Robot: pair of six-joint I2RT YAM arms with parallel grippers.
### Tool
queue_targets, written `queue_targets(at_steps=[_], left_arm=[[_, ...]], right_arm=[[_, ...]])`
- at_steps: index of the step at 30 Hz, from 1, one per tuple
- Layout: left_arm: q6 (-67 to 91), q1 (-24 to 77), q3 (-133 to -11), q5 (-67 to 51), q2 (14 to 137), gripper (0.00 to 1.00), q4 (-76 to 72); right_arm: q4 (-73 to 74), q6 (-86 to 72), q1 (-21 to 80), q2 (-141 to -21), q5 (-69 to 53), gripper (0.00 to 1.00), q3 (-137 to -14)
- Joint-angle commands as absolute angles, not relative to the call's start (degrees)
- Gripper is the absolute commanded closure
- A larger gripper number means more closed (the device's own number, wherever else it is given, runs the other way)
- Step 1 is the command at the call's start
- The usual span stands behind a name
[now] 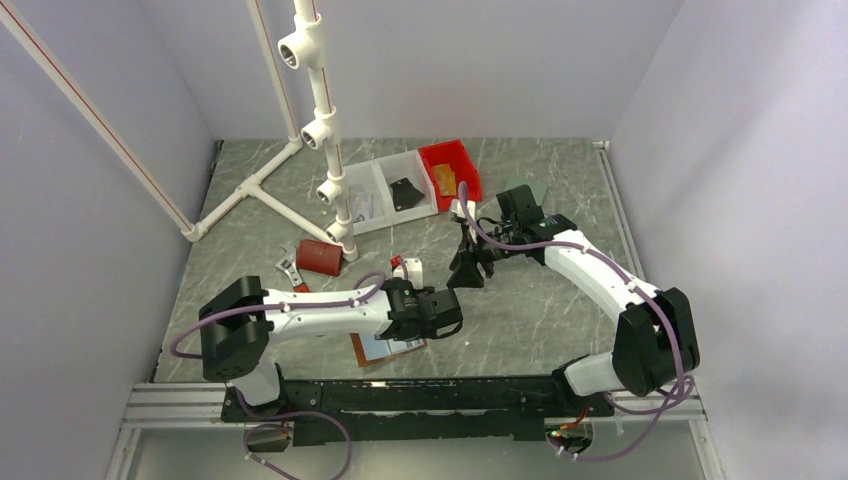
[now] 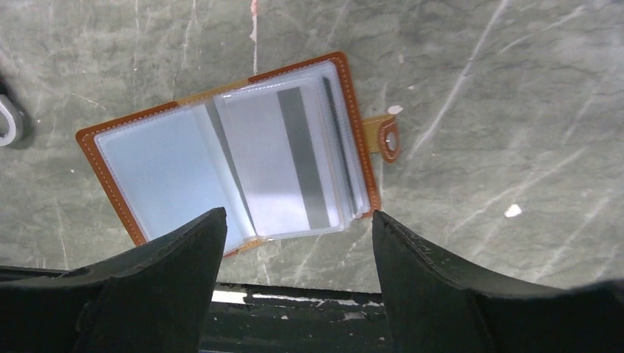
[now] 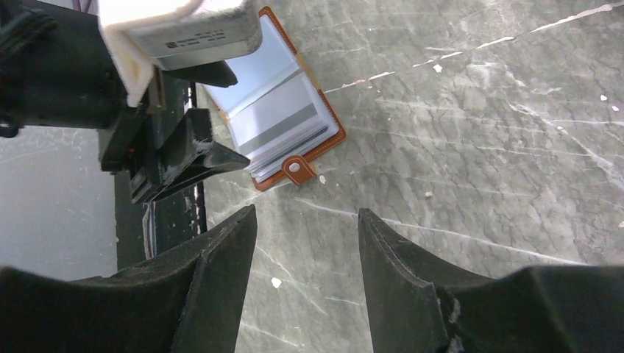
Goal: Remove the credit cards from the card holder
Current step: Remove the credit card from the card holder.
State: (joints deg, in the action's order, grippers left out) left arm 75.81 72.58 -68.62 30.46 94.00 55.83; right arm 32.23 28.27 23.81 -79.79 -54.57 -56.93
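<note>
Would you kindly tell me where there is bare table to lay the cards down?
Free: the grey marble between the open brown leather card holder and the right arm's base. Crowded: around the dark red box, the red plastic bin and white pipe stand.

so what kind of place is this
Likely a robot lab test cell: white walls box in a marble-look table, with a left arm and right arm bolted at its near edge.

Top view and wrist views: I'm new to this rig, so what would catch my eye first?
A brown card holder lies open on the grey table near its front edge, a striped card showing through a clear sleeve. The left gripper hangs over it, fingers spread and empty. At the back stand a white pipe frame and a red bin.
</note>
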Motion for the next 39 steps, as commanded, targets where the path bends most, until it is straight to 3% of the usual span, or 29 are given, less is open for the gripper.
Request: queue_targets(at_steps=[1,9,39], left_arm=[[79.11,72.57,-64.65,32.3,91.59,0.25,51.26],[79.37,70.14,-58.06,28.64,89.82,0.33,43.2],[82.9,68.38,-54.73,25.35,92.07,0.33,42.88]], right_arm=[[31.57,29.18,23.64,-78.84,-56.5,0.44,-58.96],[32.08,29.64,23.64,-79.87,-56.5,0.44,-59.24],[33.75,30.72,23.64,-81.89,-57.13,0.45,-59.94]])
